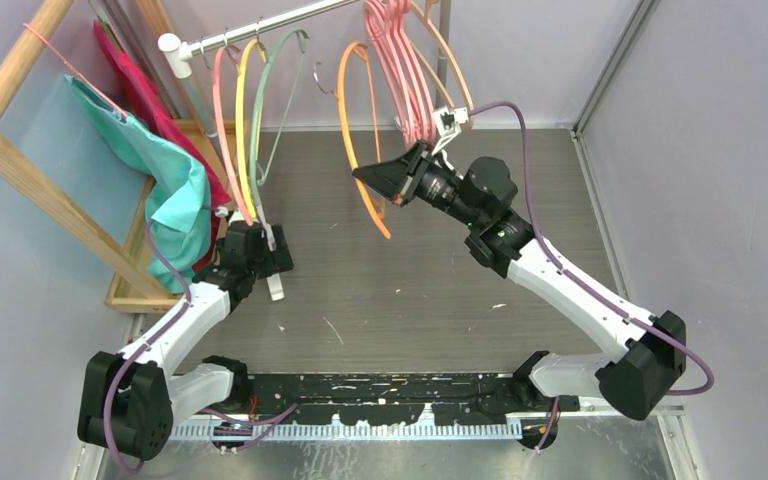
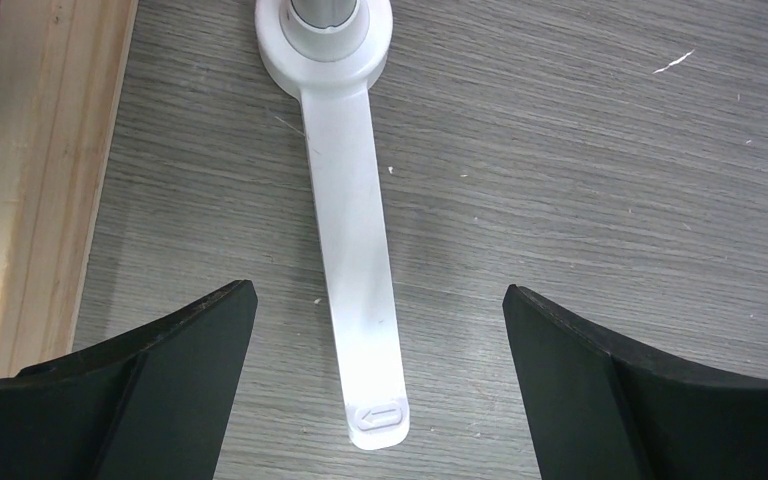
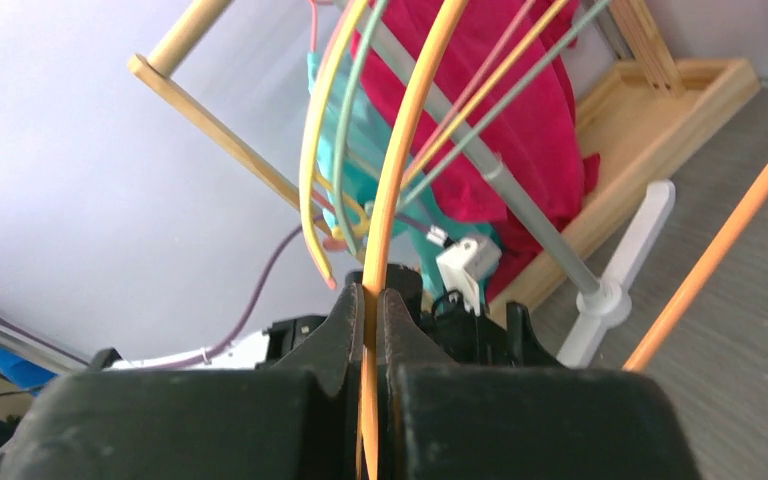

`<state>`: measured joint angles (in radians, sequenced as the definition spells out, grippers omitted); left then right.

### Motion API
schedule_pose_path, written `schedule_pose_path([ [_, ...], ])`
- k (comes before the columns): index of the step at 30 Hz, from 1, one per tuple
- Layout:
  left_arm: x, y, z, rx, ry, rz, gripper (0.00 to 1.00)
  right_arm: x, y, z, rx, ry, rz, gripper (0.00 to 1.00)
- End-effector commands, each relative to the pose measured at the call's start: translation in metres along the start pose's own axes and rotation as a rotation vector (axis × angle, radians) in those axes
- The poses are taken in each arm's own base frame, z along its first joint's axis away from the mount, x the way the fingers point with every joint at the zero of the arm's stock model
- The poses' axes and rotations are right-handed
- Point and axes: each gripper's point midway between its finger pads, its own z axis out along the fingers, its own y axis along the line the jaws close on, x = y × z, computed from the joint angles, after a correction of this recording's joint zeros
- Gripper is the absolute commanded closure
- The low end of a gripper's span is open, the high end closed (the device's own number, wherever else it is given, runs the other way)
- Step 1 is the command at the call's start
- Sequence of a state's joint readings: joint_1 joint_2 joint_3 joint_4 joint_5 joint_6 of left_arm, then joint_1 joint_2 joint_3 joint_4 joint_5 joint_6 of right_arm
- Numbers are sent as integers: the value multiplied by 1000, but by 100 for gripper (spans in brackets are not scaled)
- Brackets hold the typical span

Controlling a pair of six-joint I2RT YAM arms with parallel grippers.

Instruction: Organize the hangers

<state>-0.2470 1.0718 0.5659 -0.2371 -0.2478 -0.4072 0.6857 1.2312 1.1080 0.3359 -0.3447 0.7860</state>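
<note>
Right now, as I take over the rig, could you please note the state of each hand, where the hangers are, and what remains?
Left hand: open, empty, low over the rack's white foot.
Right hand: shut on the thin orange hanger, mid-rail; whether its hook is seated is unclear.
Thin pink hanger, yellow hanger and grey-green hanger hang at the capped end of the rail; thick pink hangers and beige hanger hang farther right.
Left to do: place the orange hanger, probably beside the thin ones.
</note>
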Motion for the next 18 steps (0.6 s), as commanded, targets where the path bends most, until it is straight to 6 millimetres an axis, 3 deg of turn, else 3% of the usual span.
schedule_pose_path([
  [1, -11, -6, -1, 25, -45, -14, 2, -55, 55, 14, -151, -160, -52, 99],
  [11, -12, -7, -2, 30, -47, -15, 2, -79, 66, 56, -228, -200, -28, 99],
  [18, -11, -7, -2, 33, -47, -15, 2, -84, 57, 82, -229, -206, -12, 99],
])
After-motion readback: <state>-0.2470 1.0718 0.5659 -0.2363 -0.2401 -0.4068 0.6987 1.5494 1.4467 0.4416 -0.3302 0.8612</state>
